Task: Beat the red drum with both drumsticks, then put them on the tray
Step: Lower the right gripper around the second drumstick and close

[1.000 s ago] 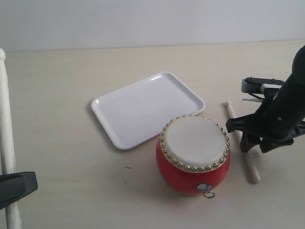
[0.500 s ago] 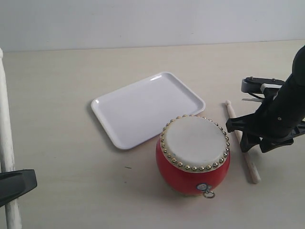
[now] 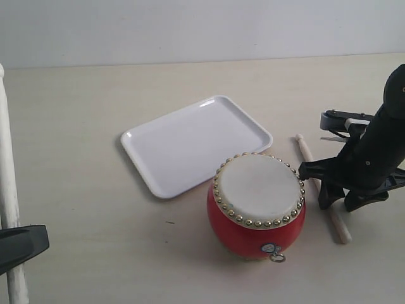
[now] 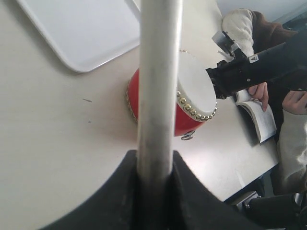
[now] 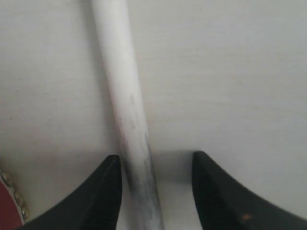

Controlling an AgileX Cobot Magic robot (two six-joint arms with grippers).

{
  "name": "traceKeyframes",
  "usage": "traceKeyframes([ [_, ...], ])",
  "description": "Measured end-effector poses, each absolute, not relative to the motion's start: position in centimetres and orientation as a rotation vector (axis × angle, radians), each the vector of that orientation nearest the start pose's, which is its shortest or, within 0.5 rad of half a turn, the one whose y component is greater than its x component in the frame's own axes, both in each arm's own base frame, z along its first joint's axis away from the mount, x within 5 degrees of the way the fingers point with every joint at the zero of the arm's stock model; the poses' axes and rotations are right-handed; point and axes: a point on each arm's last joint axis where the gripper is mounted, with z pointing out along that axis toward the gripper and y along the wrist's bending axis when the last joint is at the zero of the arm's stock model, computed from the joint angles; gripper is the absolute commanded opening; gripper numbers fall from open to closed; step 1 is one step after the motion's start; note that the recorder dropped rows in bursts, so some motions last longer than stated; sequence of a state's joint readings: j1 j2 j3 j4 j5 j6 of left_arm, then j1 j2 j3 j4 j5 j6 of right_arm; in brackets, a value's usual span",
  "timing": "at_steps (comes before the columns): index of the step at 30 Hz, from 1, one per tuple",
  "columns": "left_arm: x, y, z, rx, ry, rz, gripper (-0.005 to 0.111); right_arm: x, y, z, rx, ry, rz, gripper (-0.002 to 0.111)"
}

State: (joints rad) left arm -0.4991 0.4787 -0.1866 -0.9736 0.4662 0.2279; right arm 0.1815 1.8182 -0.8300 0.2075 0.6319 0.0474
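The drumstick on the desk [image 3: 307, 156] lay just right of the red drum [image 3: 253, 233]. Its long axis ran from the near side of the desk [image 3: 95, 253] toward the far side, with the slimmer tip at the far end and angled a little toward the drum. The right fingers [image 5: 218, 191] were down over its middle and straddled it. In the right wrist view the shaft [image 5: 125, 96] passed between the two dark fingers, hard against one and with a clear gap to the other. They were spread, not clamped. Their closing line ran across the shaft rather than along it, which I judged right for a pinch, though the off-centre stick would likely be nudged sideways as they met.

The right arm was plainly the nearer one. The left fingers [image 3: 22, 246] sat well apart at the far left, clamped on the other drumstick [image 3: 7, 177] and holding it upright.

The lying stick looked slim, round and pale, with grey scuffing near the fingers. The drum was a red barrel with a cream skin ringed in gold studs and a small metal ring on its side. The tray [image 3: 190, 142], white and glossy, lay near the drum on its far left side.
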Motion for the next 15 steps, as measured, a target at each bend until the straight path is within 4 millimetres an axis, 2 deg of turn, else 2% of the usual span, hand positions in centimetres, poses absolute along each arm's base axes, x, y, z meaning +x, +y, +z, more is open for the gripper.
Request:
traceKeyframes([
  [9, 6.45, -7.38, 21.88, 0.044, 2.21, -1.097, 0.0, 27.72, 6.11, 11.41, 0.031, 3.112, 0.183, 0.045],
  [11, 6.45, -7.38, 21.88, 0.044, 2.21, -1.097, 0.0, 27.72, 6.04, 11.4, 0.02, 3.112, 0.172, 0.04],
  [15, 6.44, -7.38, 21.87, 0.045, 2.211, -1.098, 0.0, 27.7, 5.96, 11.35, 0.023, 3.116, 0.156, 0.021],
])
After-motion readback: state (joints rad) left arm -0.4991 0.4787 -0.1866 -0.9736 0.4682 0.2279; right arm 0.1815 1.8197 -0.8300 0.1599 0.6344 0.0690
